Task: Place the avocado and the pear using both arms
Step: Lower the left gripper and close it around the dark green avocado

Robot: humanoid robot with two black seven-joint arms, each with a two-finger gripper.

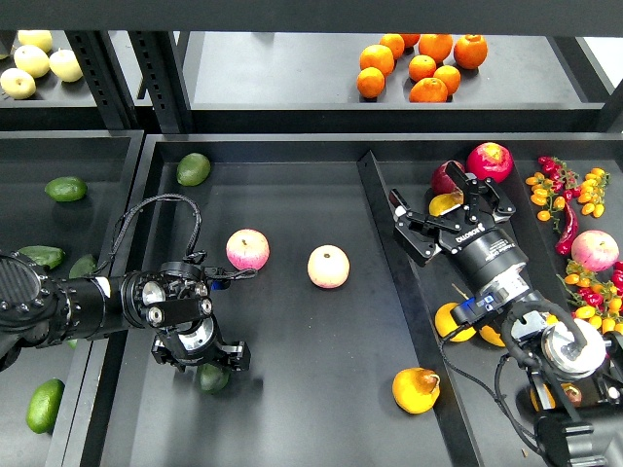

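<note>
Low in the middle tray [292,409], under the left gripper [206,362]: dark green glossy avocado [213,377], mostly hidden, long axis unreadable. Jaws down around it, grip impossible to tell. Further right on the same matte black floor: plump yellow-orange pear [416,389], reddish blush facing right. Above: two smooth pink-yellow apples [248,249]. Right gripper [456,206] spread wide over yellow fruit [446,203].

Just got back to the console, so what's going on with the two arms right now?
The left hand is low over the middle tray, open around the dark green avocado. The right hand hovers open over the right tray's fruit, holding nothing. The pear lies untouched near the middle tray's front right, with two apples behind it.
</note>
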